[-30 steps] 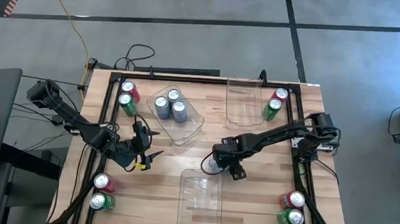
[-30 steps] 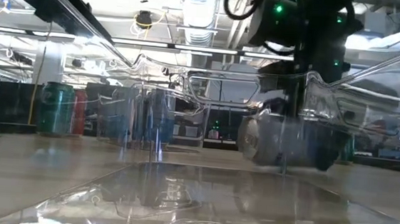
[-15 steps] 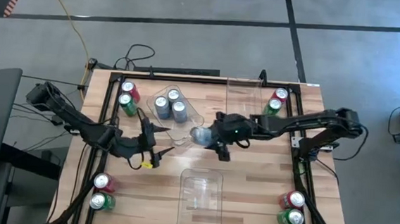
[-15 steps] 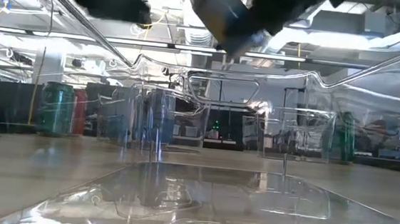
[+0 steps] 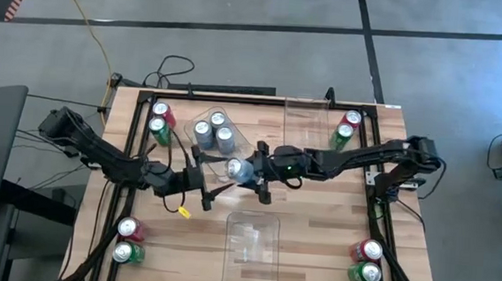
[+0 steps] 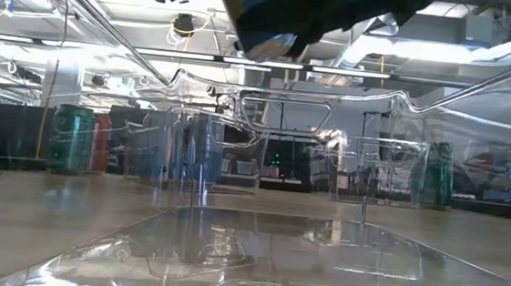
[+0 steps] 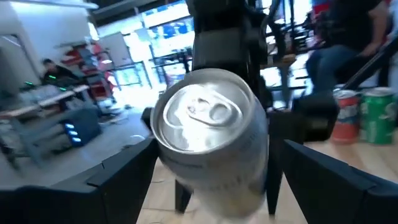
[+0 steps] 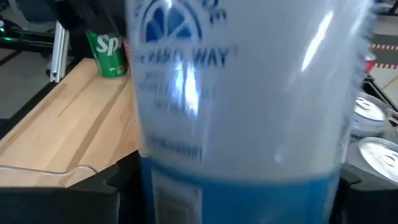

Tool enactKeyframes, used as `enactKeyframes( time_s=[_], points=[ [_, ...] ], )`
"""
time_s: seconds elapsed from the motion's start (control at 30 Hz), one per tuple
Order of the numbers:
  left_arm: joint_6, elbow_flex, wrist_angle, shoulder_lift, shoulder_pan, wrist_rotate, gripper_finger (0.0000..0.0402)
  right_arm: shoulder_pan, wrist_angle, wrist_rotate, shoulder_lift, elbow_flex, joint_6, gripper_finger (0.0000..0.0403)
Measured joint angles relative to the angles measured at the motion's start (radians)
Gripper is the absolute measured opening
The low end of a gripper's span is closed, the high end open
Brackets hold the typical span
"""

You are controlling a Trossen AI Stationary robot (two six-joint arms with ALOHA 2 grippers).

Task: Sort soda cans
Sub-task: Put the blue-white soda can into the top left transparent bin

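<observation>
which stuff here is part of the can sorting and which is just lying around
Part of the job:
- silver-blue can held by the right gripper
- three silver-blue cans in a clear bin
- red and green can pairs at the corners
- two empty bins
- left gripper, open around the held can's top

Just lying about:
- cables behind the table

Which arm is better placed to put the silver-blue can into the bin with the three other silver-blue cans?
Right. The right claw already holds the silver-blue can in the air, beside that bin. The left claw is open and holds nothing.
</observation>
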State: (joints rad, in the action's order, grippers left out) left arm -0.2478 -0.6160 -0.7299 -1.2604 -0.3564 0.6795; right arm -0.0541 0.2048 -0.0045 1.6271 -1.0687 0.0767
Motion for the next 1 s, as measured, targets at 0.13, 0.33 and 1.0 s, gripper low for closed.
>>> enactKeyframes(
  time_s=[0.13, 0.33, 1.0],
  points=[
    [0.059, 0.0, -0.001, -0.001, 0.055, -0.109, 0.0335, -0.007, 0.064, -0.001, 0.04, 0.0, 0.015, 0.0312],
    [0.076, 0.0, 0.0, -0.001, 0.093, -0.208, 0.0335, -0.006, 0.105, -0.004, 0.064, -0.001, 0.032, 0.0313],
    [0.108, -0.023, 0.097, 0.054, 0.092, -0.101, 0.0298, 0.017, 0.134, -0.042, 0.055, -0.006, -0.025, 0.0374]
  ],
)
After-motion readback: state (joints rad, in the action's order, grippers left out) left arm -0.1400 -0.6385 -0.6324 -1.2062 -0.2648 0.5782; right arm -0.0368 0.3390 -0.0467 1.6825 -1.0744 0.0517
